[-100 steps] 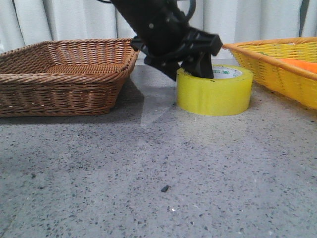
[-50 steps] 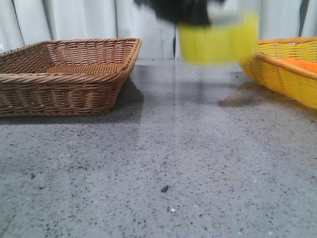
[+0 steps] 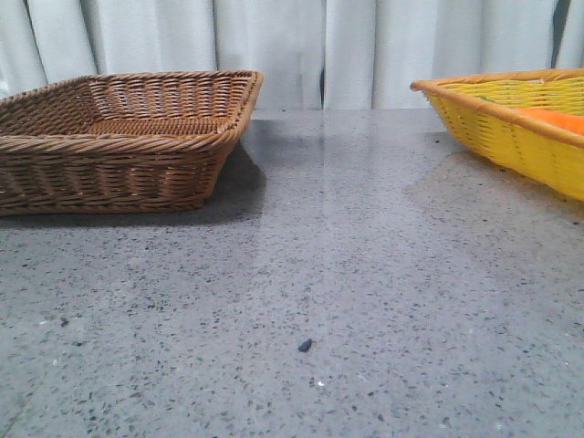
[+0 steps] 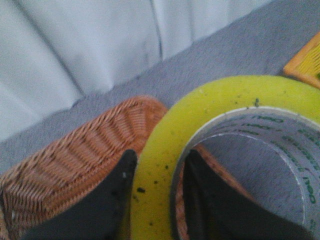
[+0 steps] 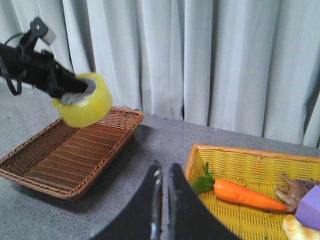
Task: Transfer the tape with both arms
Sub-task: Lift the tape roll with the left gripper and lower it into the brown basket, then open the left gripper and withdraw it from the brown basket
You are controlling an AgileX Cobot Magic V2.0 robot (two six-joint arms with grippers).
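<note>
The tape [image 4: 165, 145], a yellow roll with a white core printed in green, is held in my left gripper [image 4: 156, 167]. One dark finger [image 4: 107, 200] is outside the roll and the other [image 4: 210, 205] is inside the core. In the right wrist view the tape [image 5: 86, 106] hangs in the air above the brown basket, held by the black left arm [image 5: 35, 67]. My right gripper [image 5: 163, 175] is shut and empty, above the table between the two baskets. Neither the tape nor a gripper shows in the front view.
A brown wicker basket [image 3: 119, 137] stands at the left, also seen in the right wrist view [image 5: 70, 150]. A yellow basket [image 3: 511, 128] at the right holds a carrot [image 5: 245, 195] and other toy items. A white curtain [image 3: 301, 46] hangs behind the table.
My left gripper has lifted the tape off the table, up and out of the front view. The spot where the roll stood is now bare.
</note>
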